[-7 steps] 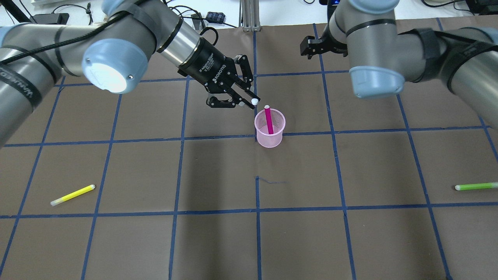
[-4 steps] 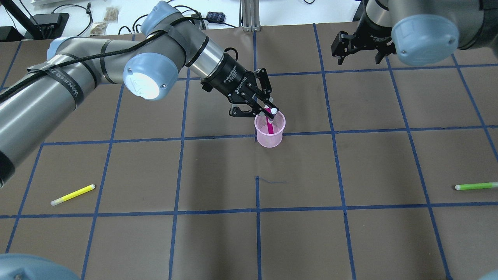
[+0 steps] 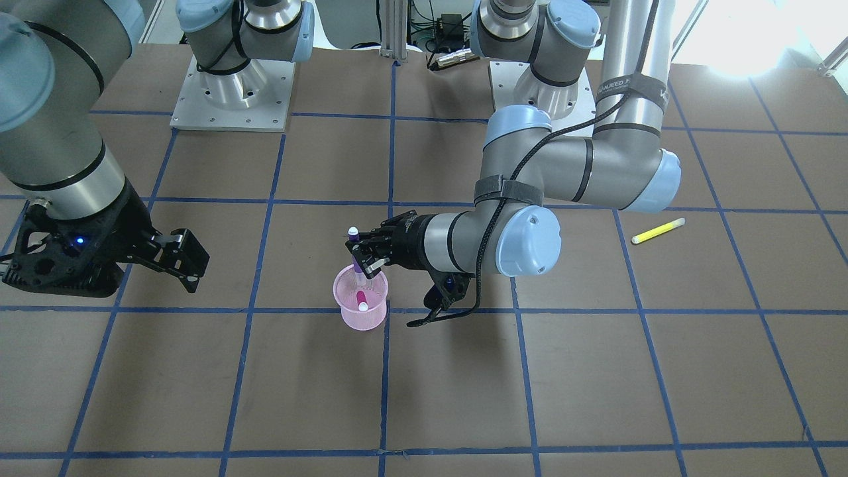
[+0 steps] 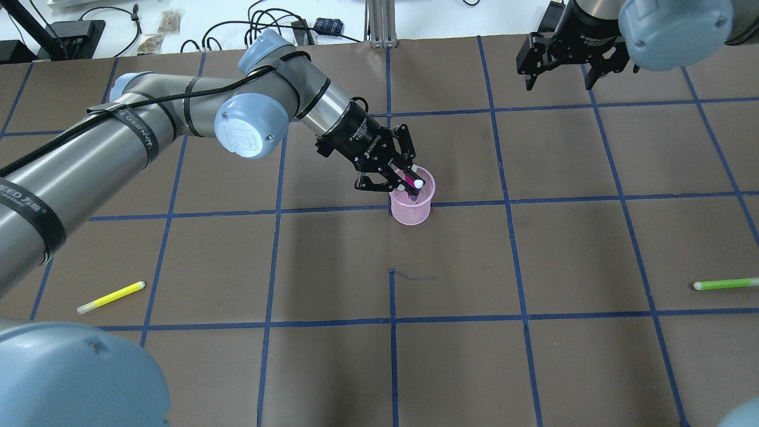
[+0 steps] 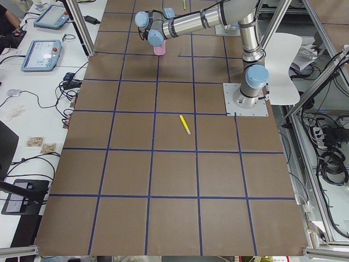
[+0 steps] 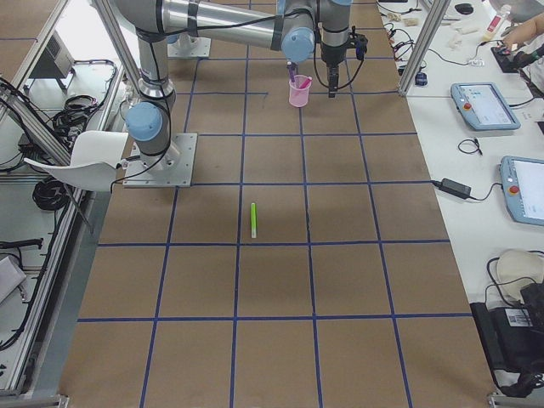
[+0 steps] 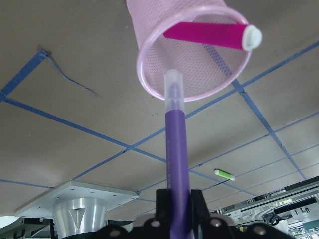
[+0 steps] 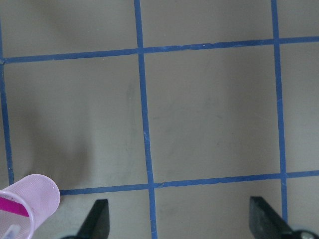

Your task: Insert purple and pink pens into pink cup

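The pink mesh cup [image 4: 411, 212] stands near the table's middle; it also shows in the front view [image 3: 361, 317] and the left wrist view [image 7: 144, 74]. The pink pen [image 7: 204, 34] leans inside it [image 3: 362, 302]. My left gripper [image 4: 403, 181] is shut on the purple pen [image 7: 177, 159] and holds it tilted over the cup's rim, its clear tip just at the opening [image 3: 354, 246]. My right gripper [image 4: 560, 71] is open and empty, well behind and to the right of the cup [image 3: 179, 262].
A yellow pen [image 4: 111, 297] lies at the front left on the brown, blue-gridded table. A green pen [image 4: 724, 284] lies at the front right edge. Both arm bases [image 3: 232, 93] stand at the robot's side.
My left gripper has moved right and down with the purple pen, from beside the cup to over its rim. My right arm has moved to the right.
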